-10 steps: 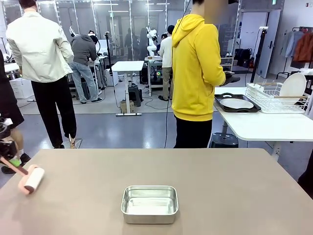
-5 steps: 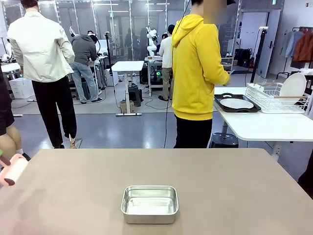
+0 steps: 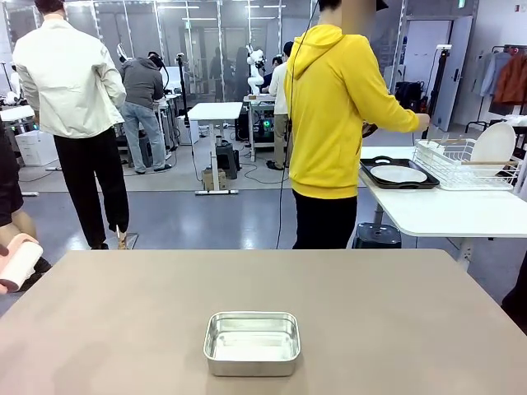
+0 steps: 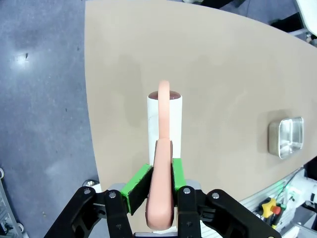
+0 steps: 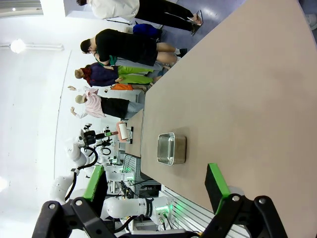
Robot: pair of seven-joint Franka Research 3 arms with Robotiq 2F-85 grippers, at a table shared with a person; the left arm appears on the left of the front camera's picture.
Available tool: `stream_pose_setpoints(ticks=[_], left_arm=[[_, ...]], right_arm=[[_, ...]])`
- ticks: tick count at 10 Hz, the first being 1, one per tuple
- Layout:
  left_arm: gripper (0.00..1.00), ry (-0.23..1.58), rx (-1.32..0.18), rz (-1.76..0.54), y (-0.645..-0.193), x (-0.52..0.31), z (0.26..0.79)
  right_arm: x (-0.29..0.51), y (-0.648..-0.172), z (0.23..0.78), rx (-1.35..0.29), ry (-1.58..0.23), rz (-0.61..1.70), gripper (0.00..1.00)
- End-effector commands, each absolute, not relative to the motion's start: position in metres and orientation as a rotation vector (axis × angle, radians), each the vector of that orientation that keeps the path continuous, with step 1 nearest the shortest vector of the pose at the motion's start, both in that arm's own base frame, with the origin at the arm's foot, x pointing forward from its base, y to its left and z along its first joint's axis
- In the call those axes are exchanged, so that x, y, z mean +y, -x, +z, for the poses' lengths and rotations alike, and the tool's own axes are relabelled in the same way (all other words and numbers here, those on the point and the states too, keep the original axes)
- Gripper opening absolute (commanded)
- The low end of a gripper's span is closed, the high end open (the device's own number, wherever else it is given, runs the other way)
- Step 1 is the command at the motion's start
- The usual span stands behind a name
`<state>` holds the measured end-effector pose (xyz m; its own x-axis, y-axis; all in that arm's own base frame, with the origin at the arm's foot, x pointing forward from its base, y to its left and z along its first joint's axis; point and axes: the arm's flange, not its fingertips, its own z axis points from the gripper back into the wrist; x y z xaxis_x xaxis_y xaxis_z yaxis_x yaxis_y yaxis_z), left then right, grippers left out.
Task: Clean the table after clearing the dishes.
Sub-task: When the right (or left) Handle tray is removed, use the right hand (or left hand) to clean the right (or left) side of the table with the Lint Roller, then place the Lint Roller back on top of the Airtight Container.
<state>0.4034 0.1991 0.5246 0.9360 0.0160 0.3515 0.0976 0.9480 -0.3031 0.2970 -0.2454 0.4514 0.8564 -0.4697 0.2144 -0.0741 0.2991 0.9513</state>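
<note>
My left gripper (image 4: 158, 177) is shut on the pink handle of a lint roller (image 4: 164, 119), whose white roll hangs above the left edge of the brownish table (image 4: 223, 69). From the front, the roller (image 3: 18, 263) is at the far left, off the table (image 3: 370, 313). My right gripper (image 5: 156, 172) is open and holds nothing, high above the table (image 5: 237, 89). One of the dishes, a white plate on a dark tray (image 3: 399, 174), lies on the white side table. A person in a yellow hoodie (image 3: 333, 115) reaches over it.
A small steel pan (image 3: 252, 341) sits near the table's front middle; it is also in the wrist views (image 4: 286, 137) (image 5: 172, 148). A wire rack (image 3: 465, 163) with a plate stands on the white side table. Other people stand farther back.
The lint roller has moved left and upward, from over the table's left part to beyond its edge. The person in yellow has stretched an arm toward the wire rack.
</note>
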Motion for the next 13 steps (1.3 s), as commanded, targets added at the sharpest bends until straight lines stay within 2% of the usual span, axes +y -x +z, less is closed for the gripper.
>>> stream_pose_setpoints(ticks=[1,12,13], left_arm=[[0.23,0.309,-0.338,-0.031,-0.415,0.202,0.515],[0.23,0.32,-0.335,-0.038,-0.416,0.201,0.512],[0.23,0.275,-0.354,-0.247,-0.43,0.161,0.533]], right_arm=[[-0.243,-0.297,0.453,-0.522,-1.268,-0.277,1.0],[-0.243,-0.297,0.453,-0.522,-1.268,-0.277,1.0],[-0.243,-0.297,0.453,-0.522,-1.268,-0.277,1.0]])
